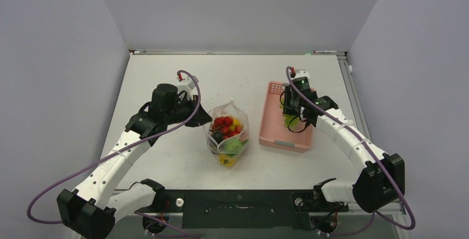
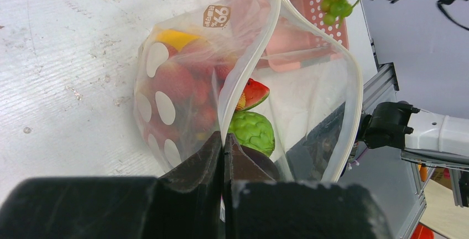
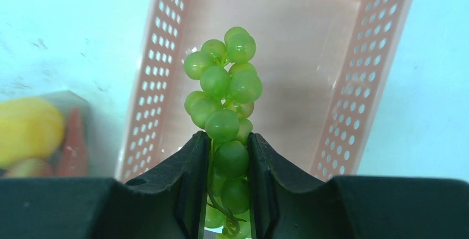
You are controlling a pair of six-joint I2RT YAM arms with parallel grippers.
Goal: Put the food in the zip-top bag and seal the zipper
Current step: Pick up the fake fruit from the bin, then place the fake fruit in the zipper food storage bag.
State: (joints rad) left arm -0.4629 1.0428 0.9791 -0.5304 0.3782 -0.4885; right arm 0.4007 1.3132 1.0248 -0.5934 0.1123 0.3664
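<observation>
In the overhead view the left gripper is at the left side of the bag, which stands in the middle of the table with its mouth open upward, but here it is not clear if the jaws hold anything. The left wrist view answers this: the two fingers are pressed together on the zipper, the pale strip of the near mouth edge, while the far edge curves away to the right and leaves a wide opening. This view also shows the food inside, red strawberries behind the white dots, a watermelon slice and a bumpy green fruit; from above they are only small spots of colour. The right gripper is clenched on a bunch of green grapes, and its wrist view shows the bunch above the floor of the pink basket; I cannot tell whether the lowest grapes touch it. In the overhead view the arm hides most of the bunch. The bottom of the bunch is cut off between the fingers, and the bag is only a blur at the lower left edge of that view. Between the bag and the basket there is a narrow strip of bare table, and wider bare table behind both.
</observation>
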